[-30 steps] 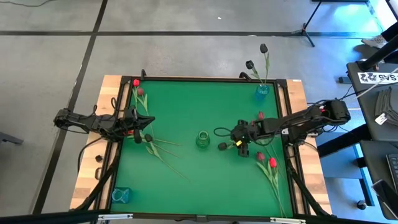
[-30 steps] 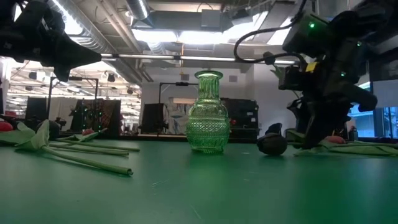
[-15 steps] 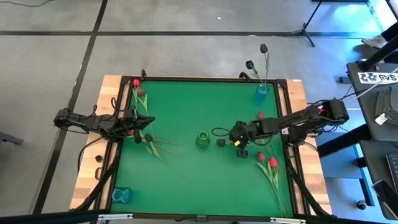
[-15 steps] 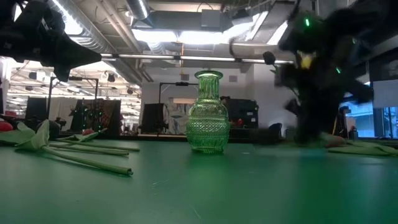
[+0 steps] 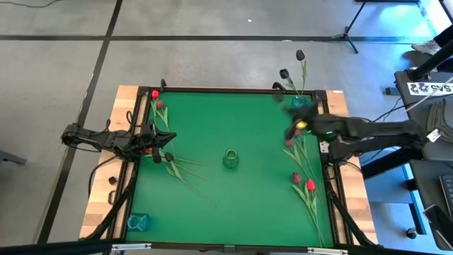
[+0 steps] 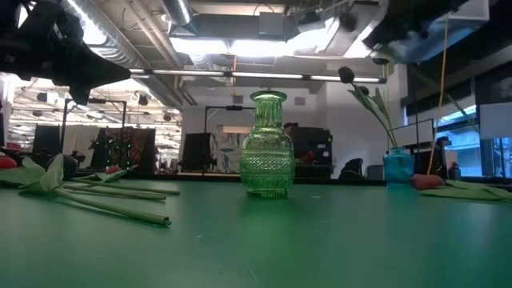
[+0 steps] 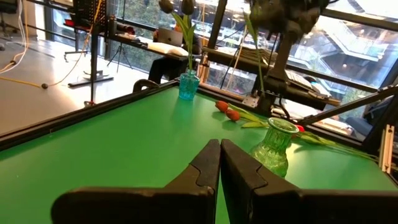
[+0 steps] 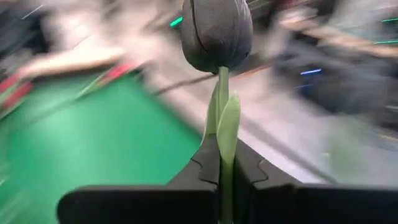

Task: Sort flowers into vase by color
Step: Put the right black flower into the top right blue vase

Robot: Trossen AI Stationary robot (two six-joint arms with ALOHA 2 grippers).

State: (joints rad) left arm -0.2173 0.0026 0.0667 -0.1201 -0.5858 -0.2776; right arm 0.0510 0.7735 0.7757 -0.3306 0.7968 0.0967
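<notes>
My right gripper [image 5: 291,117] is raised over the table's far right part, next to the blue vase [image 5: 299,104], and is shut on a black tulip [image 8: 216,34]. Two more black tulips [image 5: 300,54] stand in that blue vase. The green glass vase [image 5: 230,159] stands mid-table. Red and dark tulips lie flat by the left edge [image 5: 167,159] and by the right edge [image 5: 304,184]. My left gripper [image 5: 158,147] is shut and hangs above the left bunch, touching nothing. My right gripper pinches the black tulip's green stem [image 8: 222,146] between its two fingers, a little below the head. The fingers lie across the stem, and a leaf is caught with it. The head stands out beyond the fingertips, and the tulip is lifted clear of the table.
A second blue vase [image 5: 138,222] stands at the near left corner. A raised black rim runs round the green table [image 5: 233,91]. Open green surface lies between the green vase and the near edge. Cables and stands sit beyond the right edge.
My right gripper has risen from the table beside the green vase and swung fast toward the far right, next to the blue vase. The black tulip, whose head lay on the table a second ago, has been lifted clear with it. The left arm has kept still.
</notes>
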